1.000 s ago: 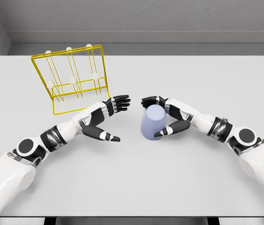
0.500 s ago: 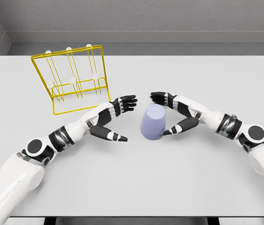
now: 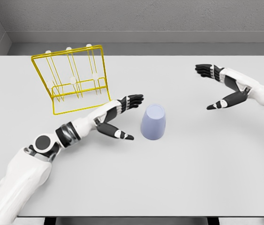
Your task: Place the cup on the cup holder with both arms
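A pale blue cup [image 3: 153, 122] stands upside down on the grey table [image 3: 169, 178], near the middle. My left hand [image 3: 128, 117] is open just left of the cup, fingers spread toward it with a small gap between. Far to the right, my right hand [image 3: 214, 89] hangs open, well away from the cup. A yellow wire cup holder [image 3: 71, 79] with white-tipped pegs stands at the back left, behind my left forearm.
The table's far edge meets a grey wall. Bare table surface lies in front of the cup and between the cup and my right hand.
My right hand let go of the cup and drew back far to the right. My left hand crept right, closer to the cup. The cup stayed in place.
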Robot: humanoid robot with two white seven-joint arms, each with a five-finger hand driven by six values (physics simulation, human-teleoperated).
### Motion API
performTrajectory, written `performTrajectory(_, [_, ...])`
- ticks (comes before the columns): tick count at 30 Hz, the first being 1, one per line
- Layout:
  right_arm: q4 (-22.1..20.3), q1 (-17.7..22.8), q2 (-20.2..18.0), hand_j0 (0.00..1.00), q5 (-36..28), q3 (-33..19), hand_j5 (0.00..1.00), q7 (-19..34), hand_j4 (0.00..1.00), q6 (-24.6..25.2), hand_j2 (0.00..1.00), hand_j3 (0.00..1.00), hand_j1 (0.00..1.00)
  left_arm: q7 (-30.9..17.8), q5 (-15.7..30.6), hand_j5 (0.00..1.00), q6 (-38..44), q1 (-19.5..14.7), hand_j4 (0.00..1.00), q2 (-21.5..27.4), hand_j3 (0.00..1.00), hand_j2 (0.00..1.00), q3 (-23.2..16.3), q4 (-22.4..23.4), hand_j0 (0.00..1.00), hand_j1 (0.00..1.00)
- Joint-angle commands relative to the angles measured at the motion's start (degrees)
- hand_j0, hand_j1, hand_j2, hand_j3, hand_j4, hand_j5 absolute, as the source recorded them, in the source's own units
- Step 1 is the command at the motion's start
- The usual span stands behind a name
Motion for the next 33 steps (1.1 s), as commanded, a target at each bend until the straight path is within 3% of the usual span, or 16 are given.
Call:
performTrajectory(1, [-0.3, -0.3, -1.0, 1.00, -0.3, -0.3, 1.00, 0.0, 1.00, -0.5, 1.00, 1.00, 1.00, 0.0, 0.1, 1.00, 0.2, 0.0, 1.00, -1.6, 1.00, 1.00, 0.7, 1.4, 1.00, 1.00])
performTrajectory(2, [0.1, -0.5, -1.2, 1.00, 2.5, -0.3, 1.00, 0.0, 1.00, -3.8, 1.00, 1.00, 1.00, 0.0, 0.1, 1.00, 0.7, -0.1, 1.00, -1.9, 1.00, 1.00, 1.5, 1.8, 1.00, 1.00])
performTrajectory(4, [1.7, -1.2, -1.2, 1.00, 19.7, -2.4, 1.00, -1.1, 1.00, -9.7, 1.00, 1.00, 1.00, 0.0, 0.1, 1.00, 1.1, -0.1, 1.00, -2.0, 1.00, 1.00, 1.4, 1.8, 1.00, 1.00])
performTrajectory(5, [1.6, -1.2, -1.2, 1.00, 34.0, -4.3, 1.00, -12.1, 1.00, -10.0, 1.00, 1.00, 1.00, 0.0, 0.0, 1.00, 1.1, 0.0, 1.00, -2.7, 1.00, 1.00, 1.4, 1.8, 1.00, 1.00])
performTrajectory(6, [1.4, -1.3, -1.4, 1.00, 40.6, -4.9, 1.00, -19.3, 1.00, -10.0, 1.00, 1.00, 1.00, 0.0, 0.0, 1.00, 1.0, 0.0, 1.00, -3.4, 1.00, 1.00, 1.4, 2.5, 1.00, 1.00])
performTrajectory(8, [1.3, -1.4, -2.8, 1.00, 50.6, -6.5, 1.00, -24.2, 1.00, -10.0, 1.00, 1.00, 1.00, 0.0, -0.1, 1.00, 1.0, -0.1, 1.00, -4.3, 1.00, 1.00, 1.3, 3.6, 1.00, 1.00])
performTrajectory(14, [1.1, -2.1, -5.2, 1.00, 51.6, -6.3, 1.00, -25.3, 1.00, -10.0, 1.00, 1.00, 1.00, 0.0, -0.1, 1.00, 1.1, -0.1, 1.00, -4.6, 1.00, 1.00, 1.3, 4.3, 1.00, 1.00])
performTrajectory(22, [0.6, -3.7, -4.9, 1.00, 51.3, -7.0, 1.00, -25.6, 1.00, -10.0, 1.00, 1.00, 1.00, 0.0, -0.1, 1.00, 1.0, -0.1, 1.00, -4.7, 1.00, 1.00, 1.3, 4.4, 1.00, 1.00])
performTrajectory(26, [-0.3, -3.2, -4.2, 1.00, 51.3, -6.5, 1.00, -25.6, 1.00, -10.0, 1.00, 1.00, 1.00, 0.0, -0.1, 1.00, 1.0, -0.1, 1.00, -5.1, 1.00, 1.00, 1.1, 4.4, 1.00, 1.00])
performTrajectory(28, [-2.6, -2.7, -4.2, 1.00, 51.3, -6.4, 1.00, -25.6, 1.00, -10.0, 1.00, 1.00, 1.00, 0.0, -0.1, 1.00, 1.0, -0.1, 1.00, -5.4, 1.00, 1.00, 0.9, 4.4, 1.00, 1.00])
performTrajectory(33, [-2.4, -2.7, -4.3, 1.00, 51.3, -6.7, 1.00, -25.6, 1.00, -10.0, 1.00, 1.00, 1.00, 0.0, -0.2, 1.00, 1.0, -0.1, 1.00, -6.1, 1.00, 1.00, 0.9, 4.4, 1.00, 1.00])
